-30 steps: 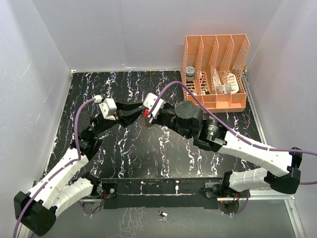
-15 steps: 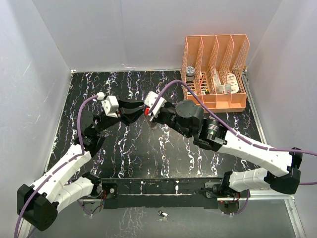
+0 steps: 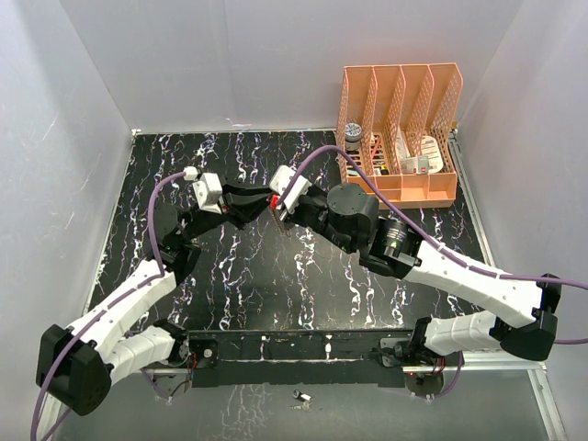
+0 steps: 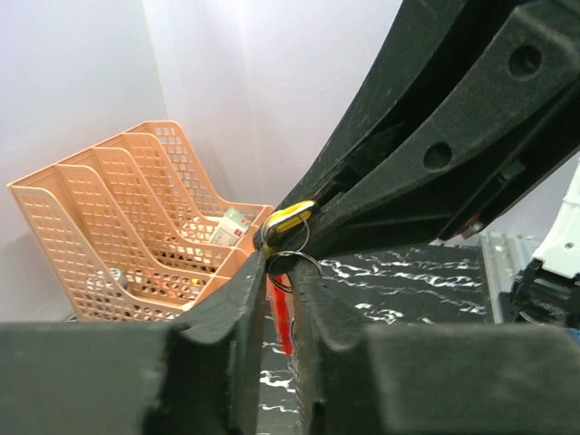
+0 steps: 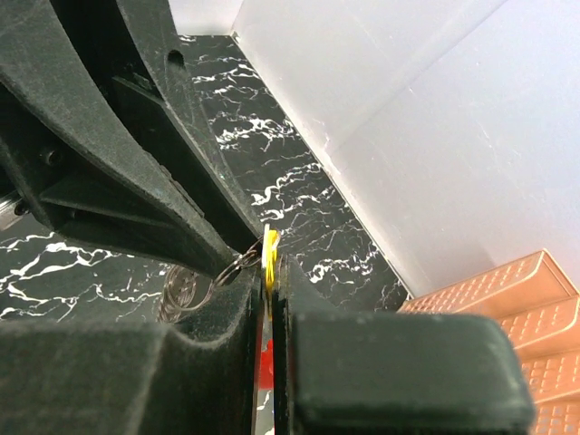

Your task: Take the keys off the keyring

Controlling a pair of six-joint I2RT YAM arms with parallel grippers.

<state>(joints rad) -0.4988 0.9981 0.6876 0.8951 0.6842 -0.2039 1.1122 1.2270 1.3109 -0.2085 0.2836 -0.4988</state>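
Observation:
Both grippers meet in mid-air over the middle of the black marbled table [image 3: 230, 276]. My right gripper [image 5: 272, 272] is shut on the keys: the yellow-orange head [image 5: 270, 246] sticks out past its fingertips, and the red key [image 5: 264, 361] lies deeper between the fingers. The keyring [image 5: 228, 265], a thin metal wire loop, runs from the yellow key into the tips of my left gripper [image 4: 279, 274], which is pinched narrowly on it. In the left wrist view the keyring [image 4: 290, 265] sits at those tips, with the red key [image 4: 283, 313] hanging below and the yellow key [image 4: 292, 216] above. From the top, only a red speck [image 3: 273, 204] shows.
An orange mesh file rack [image 3: 400, 138] holding small items stands at the back right, near the white wall. A second loop of rings [image 5: 181, 292] dangles beneath the keyring. A small metal piece [image 3: 300, 397] lies on the ledge in front of the arm bases.
My left arm has reached forward and right, bringing its tips up against the right gripper. Its jaws have narrowed slightly. The right arm has barely moved.

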